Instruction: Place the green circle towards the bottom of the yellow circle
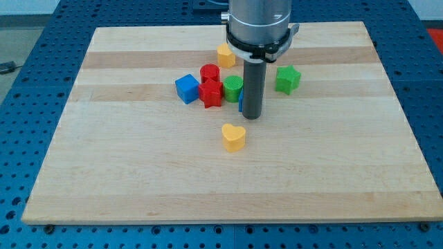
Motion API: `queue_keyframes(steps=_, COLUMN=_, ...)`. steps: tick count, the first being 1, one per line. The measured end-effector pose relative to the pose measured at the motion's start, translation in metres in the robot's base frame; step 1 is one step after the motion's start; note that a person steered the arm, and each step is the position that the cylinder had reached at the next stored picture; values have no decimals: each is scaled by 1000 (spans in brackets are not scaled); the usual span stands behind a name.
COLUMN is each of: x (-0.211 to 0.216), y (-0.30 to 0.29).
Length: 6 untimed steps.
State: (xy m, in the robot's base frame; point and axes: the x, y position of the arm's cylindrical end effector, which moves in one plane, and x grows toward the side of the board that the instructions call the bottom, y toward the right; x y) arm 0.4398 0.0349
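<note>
Blue dotted base nearest, reaching the view's bottom. No jaws to open or shut, only my tip (251,116), planted just right of green circle (233,87). Left of tip: blue cube (187,88), red star (210,94), red cylinder (210,71). Right: green star (288,79). Below: yellow heart (234,137). Above: yellow block (225,55).

You had nothing to read here: no text, label, brand, number or sign showed on the counter (138,180) or blocks.
</note>
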Motion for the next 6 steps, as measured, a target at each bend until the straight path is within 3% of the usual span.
queue_keyframes(steps=3, x=-43, y=-45)
queue_keyframes(steps=6, x=-75, y=-41)
